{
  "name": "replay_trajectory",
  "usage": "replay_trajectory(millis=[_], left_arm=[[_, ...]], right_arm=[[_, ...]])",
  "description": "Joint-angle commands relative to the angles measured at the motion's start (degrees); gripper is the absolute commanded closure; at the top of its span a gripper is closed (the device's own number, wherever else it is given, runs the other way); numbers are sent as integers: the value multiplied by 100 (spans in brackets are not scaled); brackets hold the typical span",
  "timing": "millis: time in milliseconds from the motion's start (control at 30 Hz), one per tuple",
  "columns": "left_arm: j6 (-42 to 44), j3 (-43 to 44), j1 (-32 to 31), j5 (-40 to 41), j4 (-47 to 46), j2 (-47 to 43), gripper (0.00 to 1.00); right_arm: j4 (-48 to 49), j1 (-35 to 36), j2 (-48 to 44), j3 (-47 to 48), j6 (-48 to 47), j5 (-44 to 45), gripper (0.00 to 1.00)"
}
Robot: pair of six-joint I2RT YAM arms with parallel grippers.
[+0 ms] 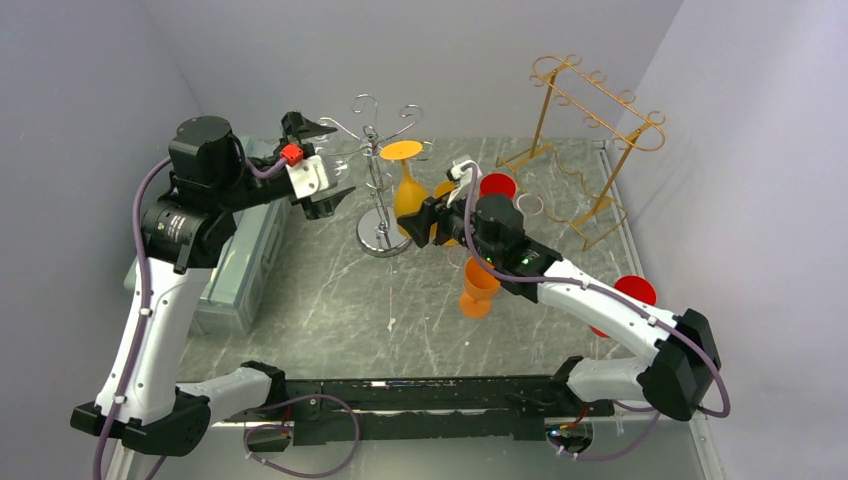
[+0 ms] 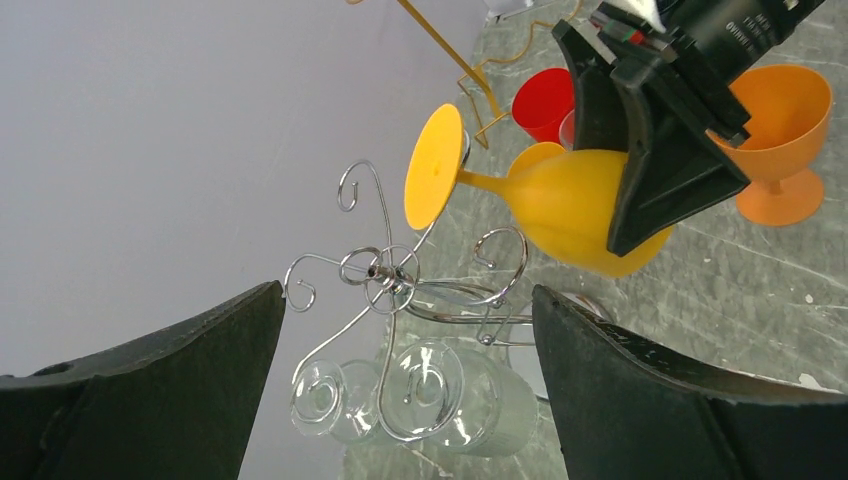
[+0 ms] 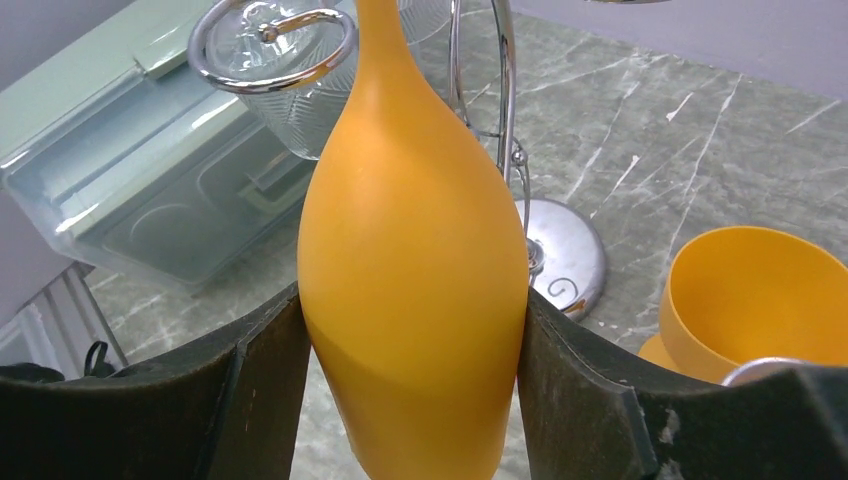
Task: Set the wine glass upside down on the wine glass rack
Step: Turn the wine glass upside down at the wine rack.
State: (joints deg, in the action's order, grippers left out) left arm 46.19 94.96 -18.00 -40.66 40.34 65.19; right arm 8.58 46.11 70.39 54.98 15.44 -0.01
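The yellow plastic wine glass is off the grey marble surface. It is clamped by its bowl between the right arm's fingers, which are parted only as far as the bowl's width and press on both its sides. The glass is already inverted. Its long axis runs close to upright, with the flat round foot on top and the rim pointing down.

The silver wire wine glass rack stands just to the left of the glass, and the foot is at about the height of the rack's curled arms. From the left wrist view the foot sits close beside one of those arms. I cannot tell whether the stem has entered a hook yet.

The next move seems to turn on this gap. The stem should travel leftward into an open hook, with the foot kept above the wire, so that the wire carries the foot when the grip lets go.

A clear ribbed glass hangs upside down on the rack's left side, so that hook is taken.

The left arm's fingers hover on the rack's left, spread wide and holding nothing. The right arm is plainly the one placed to finish the job.

An orange plastic goblet stands upright on the surface near the right arm, below its wrist and apart from the rack.
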Motion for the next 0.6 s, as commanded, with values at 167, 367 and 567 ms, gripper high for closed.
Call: replay_trajectory(millis=[167,367,567], left_arm=[[-161,130,-19,-47,109,-120,1],[-119,126,-24,-4,140,-104,1],[-77,146,-21,-54,258,-70,1]], right_arm=[[922,-118,587,125,99,-288,65],[1173,-111,846,194,122,-440,65],[1557,-102,1068,135,233,-695,66]])
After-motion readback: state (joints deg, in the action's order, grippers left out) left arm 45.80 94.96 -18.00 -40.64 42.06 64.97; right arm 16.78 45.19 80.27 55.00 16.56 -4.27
